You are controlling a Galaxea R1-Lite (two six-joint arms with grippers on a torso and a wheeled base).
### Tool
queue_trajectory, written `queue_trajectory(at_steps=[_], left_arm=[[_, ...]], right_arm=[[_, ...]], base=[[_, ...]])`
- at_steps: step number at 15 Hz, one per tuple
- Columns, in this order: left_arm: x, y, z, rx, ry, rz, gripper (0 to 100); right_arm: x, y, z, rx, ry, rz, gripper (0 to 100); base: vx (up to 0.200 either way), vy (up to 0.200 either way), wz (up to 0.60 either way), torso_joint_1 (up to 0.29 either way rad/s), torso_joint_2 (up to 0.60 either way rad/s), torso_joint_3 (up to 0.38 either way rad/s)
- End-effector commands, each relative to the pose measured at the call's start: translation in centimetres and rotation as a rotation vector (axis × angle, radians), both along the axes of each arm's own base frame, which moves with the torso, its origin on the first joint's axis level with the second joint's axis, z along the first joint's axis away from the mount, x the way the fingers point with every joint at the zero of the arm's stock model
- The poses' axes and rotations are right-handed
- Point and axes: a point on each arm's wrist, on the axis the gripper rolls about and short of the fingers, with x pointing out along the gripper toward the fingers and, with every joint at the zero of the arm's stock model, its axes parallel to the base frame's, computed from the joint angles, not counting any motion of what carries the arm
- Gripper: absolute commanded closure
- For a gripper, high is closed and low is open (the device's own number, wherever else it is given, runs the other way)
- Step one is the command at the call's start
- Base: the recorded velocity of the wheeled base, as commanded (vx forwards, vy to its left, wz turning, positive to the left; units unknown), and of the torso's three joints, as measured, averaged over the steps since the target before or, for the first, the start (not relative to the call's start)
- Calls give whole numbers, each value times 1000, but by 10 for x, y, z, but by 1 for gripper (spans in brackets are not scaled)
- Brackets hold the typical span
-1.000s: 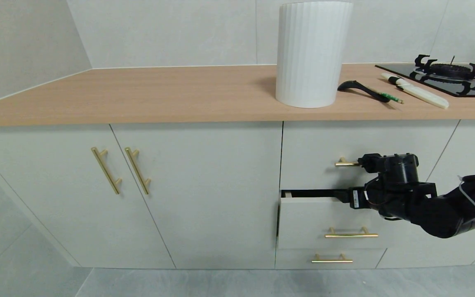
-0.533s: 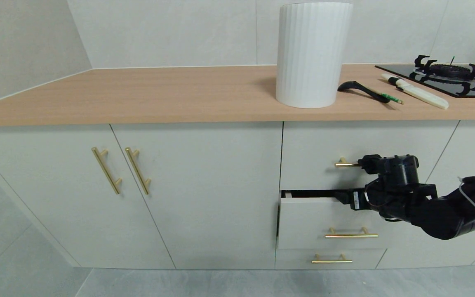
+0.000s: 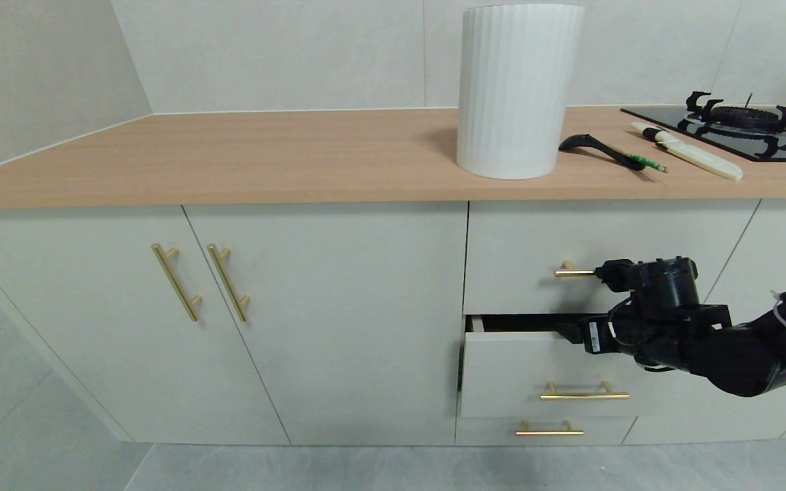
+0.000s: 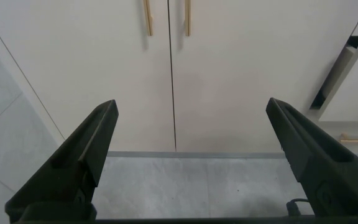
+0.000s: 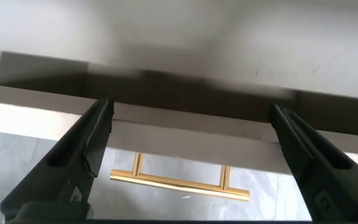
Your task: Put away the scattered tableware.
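Observation:
On the wooden counter lie a black ladle [image 3: 587,144], green-tipped chopsticks [image 3: 641,160] and a white knife [image 3: 691,153], to the right of a tall white ribbed container [image 3: 517,88]. Below them the middle drawer [image 3: 502,368] stands slightly pulled out, with a dark gap above its front. My right gripper [image 3: 565,333] is at the drawer front's top edge, above its gold handle [image 3: 584,393]. In the right wrist view the gripper [image 5: 190,113] is open, its fingers wide apart over the drawer's rim [image 5: 185,127]. My left gripper [image 4: 191,109] hangs open and empty in front of the cabinet doors.
A black gas hob [image 3: 741,126] sits at the counter's right end. The top drawer's handle [image 3: 574,272] is just above my right wrist, and a bottom drawer handle [image 3: 548,429] lies below. Two cabinet doors with gold handles [image 3: 202,279] stand to the left, above grey floor.
The middle drawer has come out a little farther. My right gripper has shifted slightly down and toward me with it.

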Motion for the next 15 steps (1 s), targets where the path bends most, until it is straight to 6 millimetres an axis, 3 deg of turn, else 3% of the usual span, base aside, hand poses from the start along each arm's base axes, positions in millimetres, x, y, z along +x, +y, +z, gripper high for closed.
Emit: queue_trajectory(at_steps=[1, 15], left_arm=[[0, 0, 0, 0, 0, 2, 0], [0, 0, 0, 0, 0, 2, 0]], right_arm=[[-4, 0, 6, -2, 5, 3, 0], [-54, 4, 26, -169, 202, 164, 0]], base=[[0, 0, 0, 0, 0, 0], [0, 0, 0, 0, 0, 0]])
